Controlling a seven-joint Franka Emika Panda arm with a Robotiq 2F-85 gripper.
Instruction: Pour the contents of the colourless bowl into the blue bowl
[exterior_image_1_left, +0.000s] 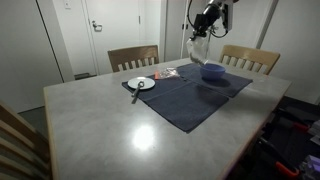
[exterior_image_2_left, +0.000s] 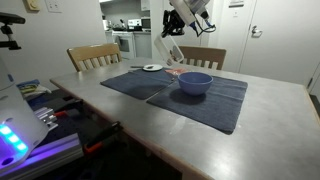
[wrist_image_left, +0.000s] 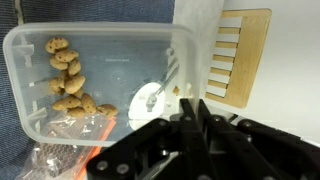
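Observation:
My gripper (wrist_image_left: 192, 108) is shut on the rim of the colourless bowl (wrist_image_left: 110, 60), a clear plastic container. Brown snack pieces (wrist_image_left: 68, 82) lie bunched at one end of it. In both exterior views the gripper (exterior_image_1_left: 203, 30) (exterior_image_2_left: 176, 30) holds the container (exterior_image_1_left: 197, 50) (exterior_image_2_left: 170, 50) tilted in the air, well above the table. The blue bowl (exterior_image_1_left: 213, 71) (exterior_image_2_left: 194, 83) stands on the dark blue mat (exterior_image_1_left: 190, 95) (exterior_image_2_left: 190, 100), just beside and below the container. The blue bowl does not show in the wrist view.
A white plate (exterior_image_1_left: 141, 84) (exterior_image_2_left: 152, 68) with a utensil lies at the mat's edge, and shows through the container (wrist_image_left: 150, 100). A snack packet (exterior_image_1_left: 167, 72) lies near the mat. Wooden chairs (exterior_image_1_left: 133, 57) (exterior_image_1_left: 250, 58) (wrist_image_left: 240, 55) stand behind the grey table (exterior_image_1_left: 100, 130).

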